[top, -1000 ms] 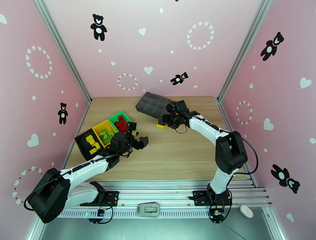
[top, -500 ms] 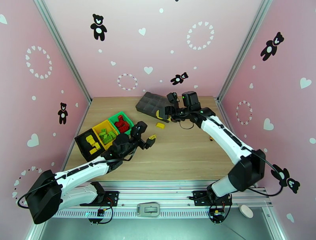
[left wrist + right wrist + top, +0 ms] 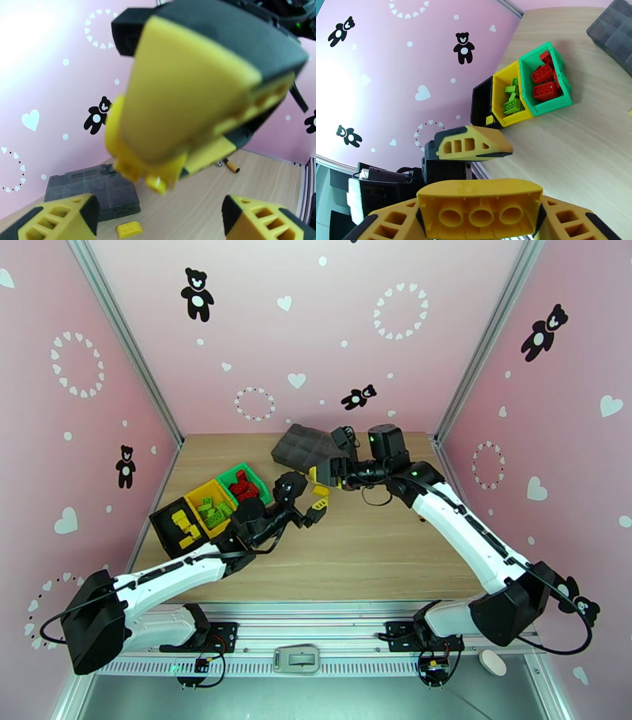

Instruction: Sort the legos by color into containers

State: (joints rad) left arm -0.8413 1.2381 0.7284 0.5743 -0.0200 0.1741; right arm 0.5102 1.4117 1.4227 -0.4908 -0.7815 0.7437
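My left fingers [image 3: 59,217] stand wide; right fingers [image 3: 572,221], holding one yellow brick [image 3: 480,209], directly ahead. Nearby: one tray [image 3: 304,447], three bins [image 3: 515,116].

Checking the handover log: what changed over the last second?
The right end effector rose from the wooden table beside the dark grey compartment tray, clamping a yellow plastic brick. The open left end effector swung from the three plastic bins toward it. Bins, tray and the loose yellow brick stayed put.
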